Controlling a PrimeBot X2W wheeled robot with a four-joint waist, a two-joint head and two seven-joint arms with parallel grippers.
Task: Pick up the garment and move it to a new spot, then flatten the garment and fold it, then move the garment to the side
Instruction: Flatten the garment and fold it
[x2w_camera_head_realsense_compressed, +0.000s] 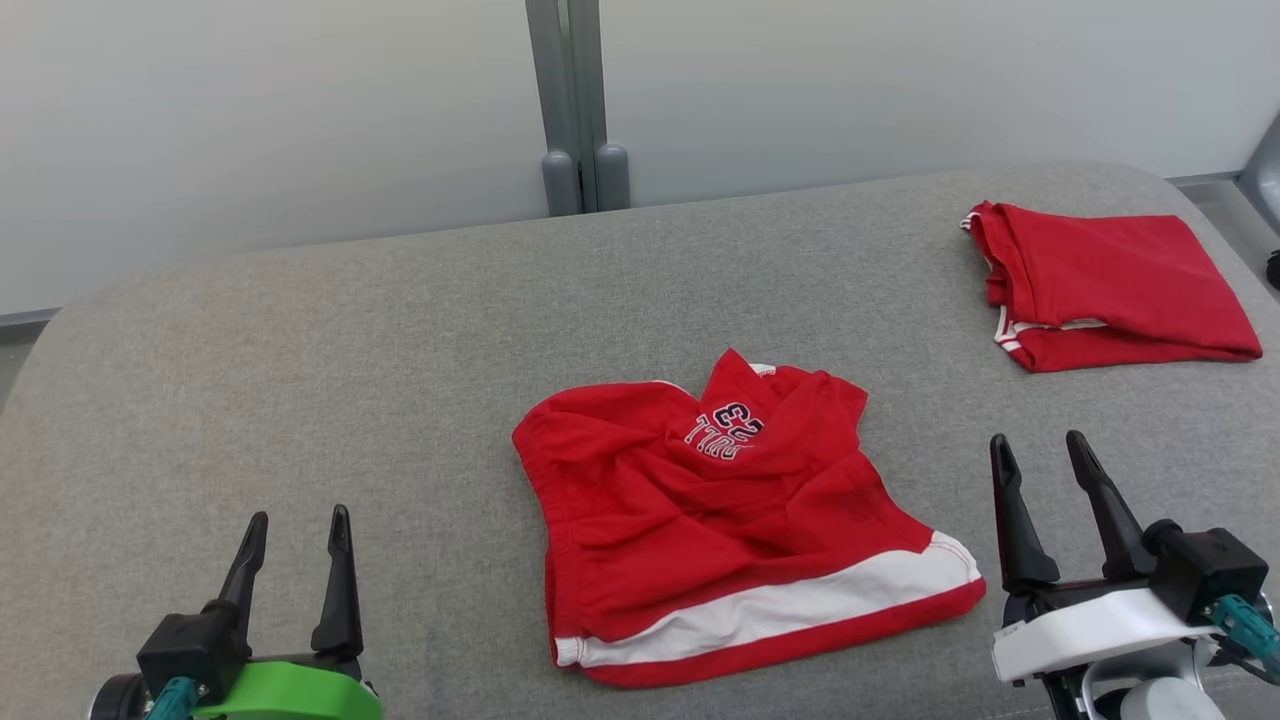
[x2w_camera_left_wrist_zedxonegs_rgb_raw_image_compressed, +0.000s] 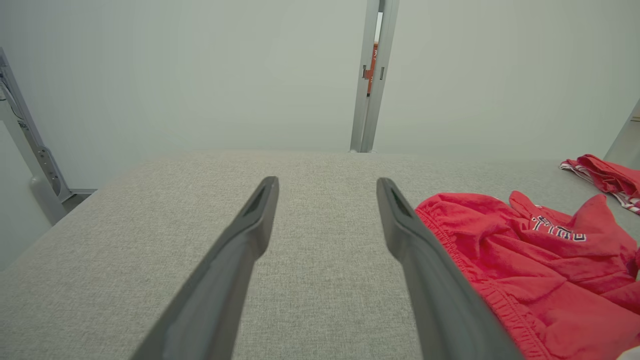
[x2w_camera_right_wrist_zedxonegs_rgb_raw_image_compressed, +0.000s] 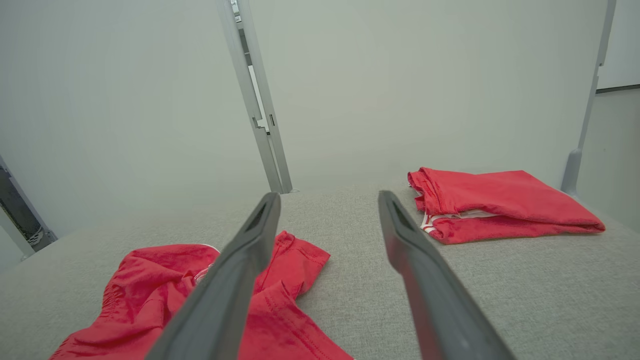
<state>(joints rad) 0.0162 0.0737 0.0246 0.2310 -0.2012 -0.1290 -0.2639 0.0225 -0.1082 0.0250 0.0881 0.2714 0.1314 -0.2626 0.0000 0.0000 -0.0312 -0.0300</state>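
The garment (x2w_camera_head_realsense_compressed: 740, 530), a pair of red shorts with a white band, is lying crumpled in the middle of the grey padded surface (x2w_camera_head_realsense_compressed: 300, 350), somewhat closer to its near edge. Its upper part is bunching up and turning over, so the printed letters are showing upside down.

The left gripper (x2w_camera_head_realsense_compressed: 299, 516) is hovering by the near edge, toward the left corner. Its fingers are spread wide and are holding nothing. The right gripper (x2w_camera_head_realsense_compressed: 1039, 440) is waiting just beside the right end of the white band, also spread and empty.

I am judging that the flattening step is in hand, because the cloth is neither smooth nor folded yet. The next move is probably calling for each gripper to pinch one side of the garment and pull the wrinkles outward.

A second red garment (x2w_camera_head_realsense_compressed: 1110, 285), already folded, is resting near the far right corner. Behind the surface a pale wall (x2w_camera_head_realsense_compressed: 250, 120) is standing, with a grey post (x2w_camera_head_realsense_compressed: 577, 100) dividing it.
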